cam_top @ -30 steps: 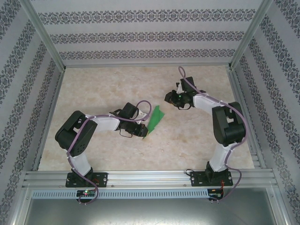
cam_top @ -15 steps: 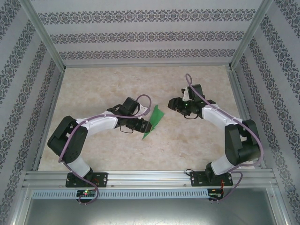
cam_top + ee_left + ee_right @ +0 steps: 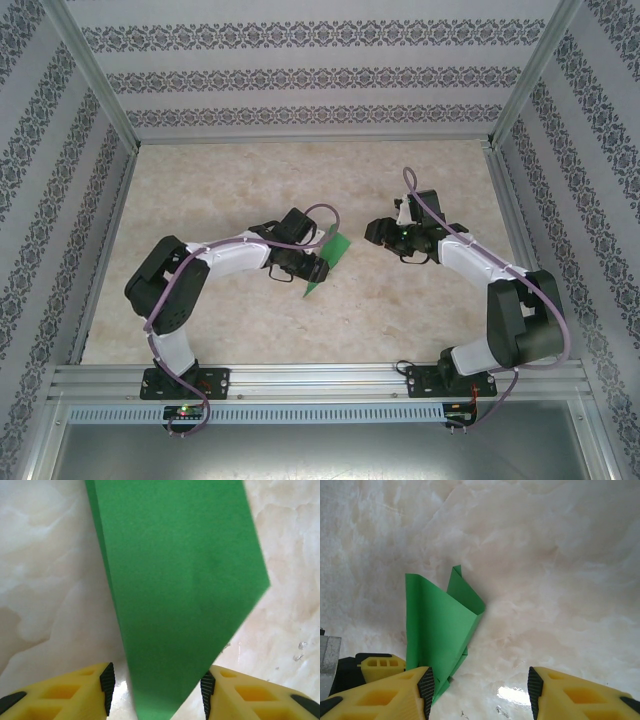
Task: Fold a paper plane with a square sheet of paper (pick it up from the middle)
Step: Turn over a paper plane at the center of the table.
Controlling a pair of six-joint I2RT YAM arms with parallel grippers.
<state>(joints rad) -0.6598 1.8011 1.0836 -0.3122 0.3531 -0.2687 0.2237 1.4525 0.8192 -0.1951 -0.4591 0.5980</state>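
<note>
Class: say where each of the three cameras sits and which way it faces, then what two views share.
Top external: above and behind the bases, looking down at the table; left arm and right arm show.
Left wrist: on its arm, looking past the open left gripper at the folded green paper.
Right wrist: on its arm, looking past the open right gripper across the table.
Shared: both wrist views show that paper.

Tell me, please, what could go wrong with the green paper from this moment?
1. The left gripper stands open astride the narrow end of the folded green paper; closing here might crumple it or skew the crease.
2. One flap stands up loose, and the right gripper, open, hovers apart from it; the fold may spring open.
</note>
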